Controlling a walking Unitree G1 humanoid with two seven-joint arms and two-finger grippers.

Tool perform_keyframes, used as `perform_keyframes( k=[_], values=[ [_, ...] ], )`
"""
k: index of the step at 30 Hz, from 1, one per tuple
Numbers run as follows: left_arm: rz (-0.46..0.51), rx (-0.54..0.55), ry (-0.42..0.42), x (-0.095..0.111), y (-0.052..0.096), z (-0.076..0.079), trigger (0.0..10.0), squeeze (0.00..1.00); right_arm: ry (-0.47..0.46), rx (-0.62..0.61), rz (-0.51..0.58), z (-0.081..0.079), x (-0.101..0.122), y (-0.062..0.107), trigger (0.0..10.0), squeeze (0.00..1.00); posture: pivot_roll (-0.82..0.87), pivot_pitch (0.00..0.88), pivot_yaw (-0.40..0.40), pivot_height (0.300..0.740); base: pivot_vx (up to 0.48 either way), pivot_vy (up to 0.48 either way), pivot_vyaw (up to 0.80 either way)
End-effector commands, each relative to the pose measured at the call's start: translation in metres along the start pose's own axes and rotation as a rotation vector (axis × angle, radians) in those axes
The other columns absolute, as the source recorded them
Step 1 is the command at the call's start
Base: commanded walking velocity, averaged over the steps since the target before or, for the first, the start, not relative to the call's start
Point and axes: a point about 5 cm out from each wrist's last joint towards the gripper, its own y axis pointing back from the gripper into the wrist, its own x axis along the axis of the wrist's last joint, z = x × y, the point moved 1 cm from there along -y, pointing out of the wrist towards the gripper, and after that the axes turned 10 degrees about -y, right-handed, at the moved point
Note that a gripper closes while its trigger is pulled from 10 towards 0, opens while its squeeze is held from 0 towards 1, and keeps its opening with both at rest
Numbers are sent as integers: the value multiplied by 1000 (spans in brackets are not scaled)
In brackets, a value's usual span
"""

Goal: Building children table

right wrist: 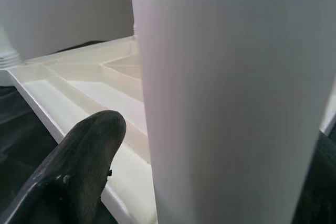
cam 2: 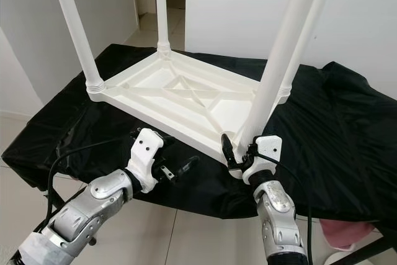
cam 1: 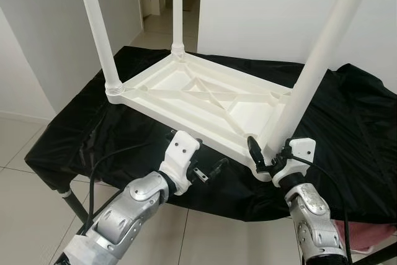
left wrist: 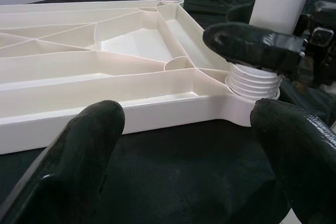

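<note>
A white plastic children's table [cam 1: 205,100] lies upside down on a black cloth. Its ribbed underside faces up and its legs stand upright. At the near right corner my right gripper [cam 1: 268,153] is shut on the near leg [cam 1: 316,72] just above its threaded collar [left wrist: 254,82]. The leg [right wrist: 226,103] stands between the two black fingers [right wrist: 79,171]. My left gripper [cam 1: 208,170] hovers open over the cloth, just in front of the tabletop's near edge and left of that corner. Nothing is between its fingers [left wrist: 84,150].
The black cloth [cam 1: 93,134] covers a low stand whose front edge is close to me. Three more legs [cam 1: 99,35] rise at the left, back left and back [cam 1: 177,10] right. Something pink [cam 2: 347,234] lies on the tiled floor at the lower right. White walls and a doorway lie behind.
</note>
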Motion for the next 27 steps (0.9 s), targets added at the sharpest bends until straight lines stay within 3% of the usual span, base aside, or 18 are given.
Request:
perform_keyframes(
  k=[1,27],
  values=[
    [-8,-40,-1,-5,1,3,10000,0,4,3,2,4,-1,1,10000,0,53,117,-8,740,0,0,0],
    [10,-33,15,-1,0,3,10000,0,15,26,10,6,-1,-2,10000,0,54,123,-7,740,0,0,0]
  ],
)
